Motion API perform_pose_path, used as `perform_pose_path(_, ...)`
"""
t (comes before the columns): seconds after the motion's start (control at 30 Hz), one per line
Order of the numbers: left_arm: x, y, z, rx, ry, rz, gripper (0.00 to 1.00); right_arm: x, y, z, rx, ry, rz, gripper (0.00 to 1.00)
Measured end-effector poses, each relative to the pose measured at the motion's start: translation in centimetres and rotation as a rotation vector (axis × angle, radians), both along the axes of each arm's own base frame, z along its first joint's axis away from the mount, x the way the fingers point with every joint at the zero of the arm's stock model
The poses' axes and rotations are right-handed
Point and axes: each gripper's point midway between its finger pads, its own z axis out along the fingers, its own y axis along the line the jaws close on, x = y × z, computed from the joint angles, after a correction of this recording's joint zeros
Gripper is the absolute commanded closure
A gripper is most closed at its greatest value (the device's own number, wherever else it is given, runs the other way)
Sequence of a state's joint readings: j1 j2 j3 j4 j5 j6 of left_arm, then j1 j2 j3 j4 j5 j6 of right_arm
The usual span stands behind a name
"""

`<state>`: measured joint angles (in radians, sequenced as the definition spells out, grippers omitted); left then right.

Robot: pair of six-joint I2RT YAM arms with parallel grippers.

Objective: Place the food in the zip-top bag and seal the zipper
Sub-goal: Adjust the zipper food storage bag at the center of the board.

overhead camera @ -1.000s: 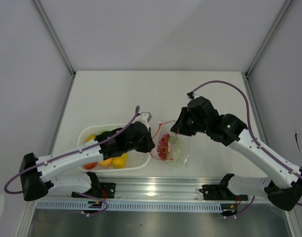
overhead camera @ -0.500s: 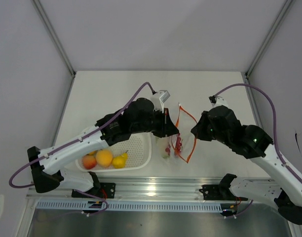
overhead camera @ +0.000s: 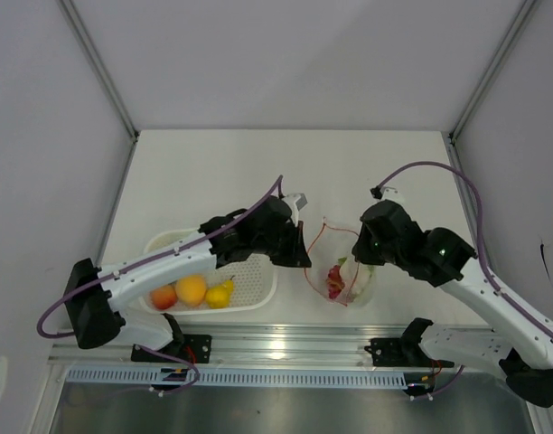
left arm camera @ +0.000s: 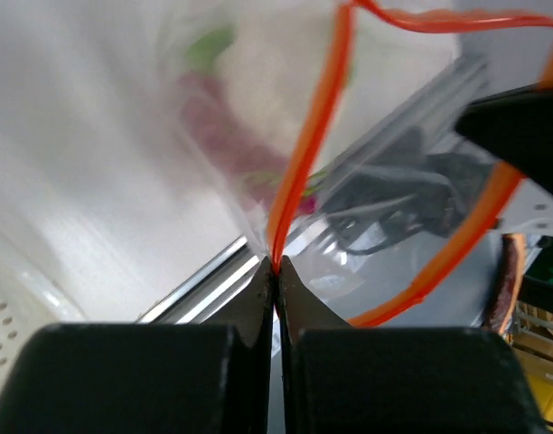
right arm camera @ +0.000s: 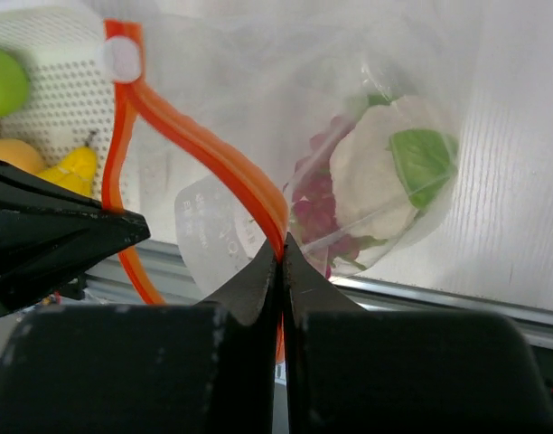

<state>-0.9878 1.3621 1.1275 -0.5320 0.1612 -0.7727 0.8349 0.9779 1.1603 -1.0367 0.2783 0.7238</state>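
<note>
White tabletop [overhead camera: 222, 172] carries a slotted basket [overhead camera: 254, 271] holding fruit [overhead camera: 191, 289] and, just beside it, the clear bag [overhead camera: 349, 280], its mouth held open, grapes [right arm camera: 317, 203] inside. Left gripper [left arm camera: 276, 271] and right gripper [right arm camera: 281, 249] each pinch the orange zipper [right arm camera: 213, 163]. The film looks light, limp and slippery, so that stiffer strip seems the best hold.

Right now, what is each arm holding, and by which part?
Both hold the zip-top bag by its zipper: left fingers pinch one side of the open mouth, right fingers the opposite side.
</note>
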Motion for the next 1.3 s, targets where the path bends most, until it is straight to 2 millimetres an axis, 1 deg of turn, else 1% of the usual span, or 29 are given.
perform_pose_path(0.07,0.5,-0.8,2.6,-0.049,-0.038,-0.005,0.99,0.3,0.0,1.7,0.016,-0.032,-0.001,1.00)
perform_pose_path(0.13,0.9,-1.3,5.7,-0.114,-0.085,-0.008,0.99,0.6,0.0,4.5,0.049,-0.080,-0.002,1.00)
perform_pose_path(0.2,0.9,-1.3,8.0,-0.170,-0.125,-0.009,1.00,0.7,0.0,6.8,0.093,-0.124,-0.005,1.00)
perform_pose_path(0.27,0.6,-0.9,9.4,-0.206,-0.149,-0.008,1.00,0.6,-0.1,8.1,0.128,-0.156,-0.007,1.00)
perform_pose_path(0.3,0.5,-0.7,9.5,-0.214,-0.154,-0.007,0.99,0.4,-0.4,8.2,0.133,-0.160,-0.007,1.00)
perform_pose_path(0.33,0.5,-0.6,9.3,-0.215,-0.155,-0.007,0.99,0.3,-0.5,8.2,0.136,-0.162,-0.008,1.00)
perform_pose_path(0.37,0.5,-0.5,8.6,-0.207,-0.149,-0.006,0.99,0.3,-0.4,7.8,0.135,-0.161,-0.008,1.00)
perform_pose_path(0.4,0.4,-0.4,7.4,-0.190,-0.137,-0.006,1.00,0.2,-0.5,7.2,0.127,-0.152,-0.008,1.00)
perform_pose_path(0.57,-0.4,0.8,-1.0,-0.017,-0.019,-0.003,0.99,0.1,-0.6,2.3,0.029,-0.061,-0.009,1.00)
perform_pose_path(0.6,-0.6,1.1,-2.2,0.011,0.002,-0.002,0.99,0.2,-0.5,1.4,0.005,-0.040,-0.009,1.00)
perform_pose_path(0.63,-0.8,1.3,-2.8,0.028,0.015,-0.001,0.99,0.3,-0.5,0.7,-0.014,-0.024,-0.009,1.00)
perform_pose_path(0.67,-0.8,1.4,-3.0,0.034,0.018,-0.001,1.00,0.3,-0.4,0.4,-0.025,-0.015,-0.009,1.00)
perform_pose_path(0.73,-0.7,1.3,-2.4,0.022,0.009,-0.001,0.99,0.5,-0.4,0.3,-0.034,-0.014,-0.008,1.00)
perform_pose_path(0.83,-0.2,0.9,-0.6,-0.008,-0.023,0.000,0.99,0.5,-0.4,0.7,-0.028,-0.022,-0.006,1.00)
perform_pose_path(0.93,0.4,0.5,1.7,-0.048,-0.069,0.010,0.95,0.6,0.0,1.3,-0.008,-0.033,0.000,1.00)
perform_pose_path(0.97,0.4,0.6,2.2,-0.057,-0.082,0.010,0.84,0.6,0.1,1.4,-0.001,-0.034,0.003,1.00)
perform_pose_path(1.03,0.5,0.9,2.8,-0.062,-0.101,0.011,0.69,0.6,0.6,1.5,0.016,-0.030,0.015,1.00)
perform_pose_path(1.07,0.4,1.1,2.9,-0.058,-0.109,0.013,0.50,0.7,0.9,1.5,0.023,-0.028,0.021,1.00)
perform_pose_path(1.13,0.5,1.8,3.1,-0.048,-0.123,0.027,0.29,0.8,1.6,1.5,0.042,-0.023,0.036,1.00)
perform_pose_path(1.17,0.6,2.2,3.3,-0.040,-0.133,0.034,0.07,0.9,1.9,1.5,0.049,-0.022,0.042,1.00)
perform_pose_path(1.2,0.7,2.7,3.4,-0.032,-0.142,0.047,0.01,1.0,2.4,1.5,0.060,-0.021,0.050,1.00)
perform_pose_path(1.3,1.1,4.4,4.1,-0.016,-0.171,0.097,0.01,1.5,3.5,1.3,0.072,-0.016,0.072,1.00)
